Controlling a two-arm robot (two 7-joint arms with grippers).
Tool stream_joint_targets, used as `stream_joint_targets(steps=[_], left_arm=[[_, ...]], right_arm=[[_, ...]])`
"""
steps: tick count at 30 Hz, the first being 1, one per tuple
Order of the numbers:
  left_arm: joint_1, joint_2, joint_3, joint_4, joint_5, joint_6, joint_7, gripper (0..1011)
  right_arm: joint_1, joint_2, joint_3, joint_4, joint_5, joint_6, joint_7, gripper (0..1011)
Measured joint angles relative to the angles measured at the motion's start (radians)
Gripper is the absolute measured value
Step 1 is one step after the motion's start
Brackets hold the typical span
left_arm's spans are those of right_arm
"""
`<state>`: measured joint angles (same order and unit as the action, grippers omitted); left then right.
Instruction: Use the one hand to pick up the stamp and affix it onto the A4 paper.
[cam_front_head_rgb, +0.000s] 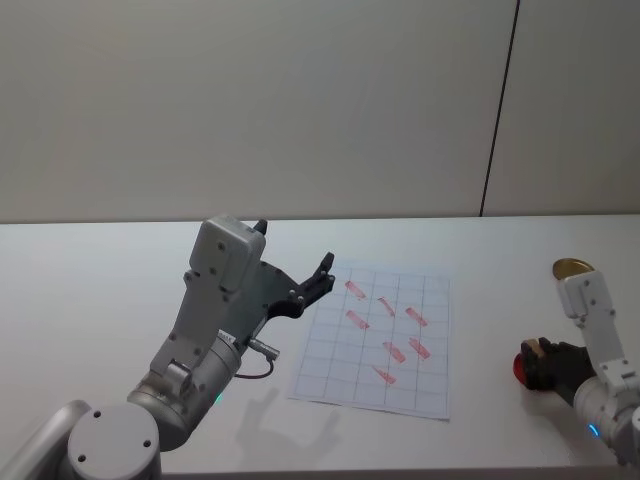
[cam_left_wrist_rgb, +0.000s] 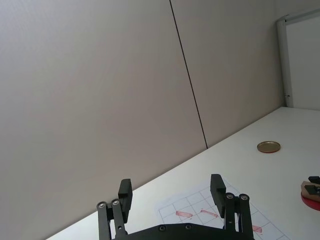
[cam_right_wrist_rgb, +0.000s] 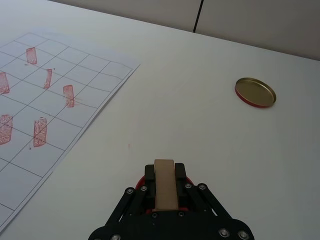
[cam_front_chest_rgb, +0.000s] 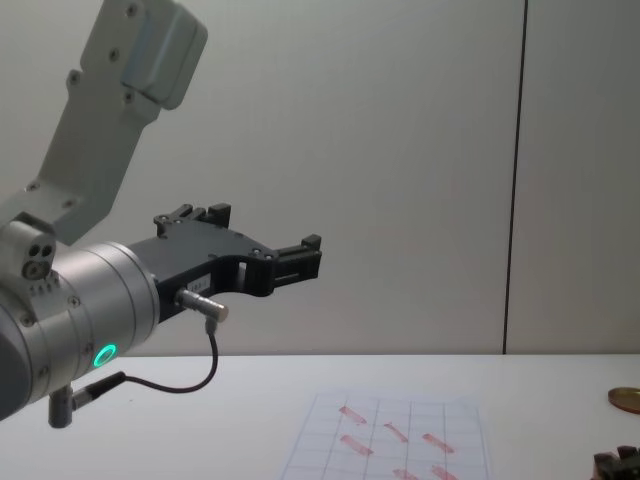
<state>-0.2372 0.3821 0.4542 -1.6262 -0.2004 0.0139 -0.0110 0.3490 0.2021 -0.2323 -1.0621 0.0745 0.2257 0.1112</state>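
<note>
A: Right gripper is low over the table on the robot's right, well off the A4 paper. In the wrist view, the stamp stands between its two black fingers

B: Clamped on it, I'd say. Both fingers press against the sides of that pale wooden block, with no gap on either side. And there's a red disc right underneath

A: Yes, a sliver of red peeks out below the fingers. Whether the stamp's foot touches the disc, I can't tell from here

B: Farther back on the same side lies the gold disc, flat on the table and apart from the gripper

A: And the sheet? It lies flat in the middle of the table between the two arms, with a faint printed grid and a handful of slanted red marks scattered over its cells

B: Over to the left gripper. It's up in the air by the paper's left edge, jaws spread wide with nothing between them, pointing toward the wall

A: From the chest camera it hangs high above the tabletop, and the green ring light glows on that big silver arm
</note>
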Motion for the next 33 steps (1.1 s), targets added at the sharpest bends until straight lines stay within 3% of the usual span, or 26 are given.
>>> stream_joint_targets(steps=[21,33], left_arm=[[0.0,0.0,0.0,0.0,0.0,0.0,0.0,993],[0.0,0.0,0.0,0.0,0.0,0.0,0.0,993]], right_arm=[[0.005,-0.008,-0.001,0.001,0.003,0.004,-0.006,223],[-0.016,-0.009,-0.006,-0.117,0.016,-0.013,-0.001,223]])
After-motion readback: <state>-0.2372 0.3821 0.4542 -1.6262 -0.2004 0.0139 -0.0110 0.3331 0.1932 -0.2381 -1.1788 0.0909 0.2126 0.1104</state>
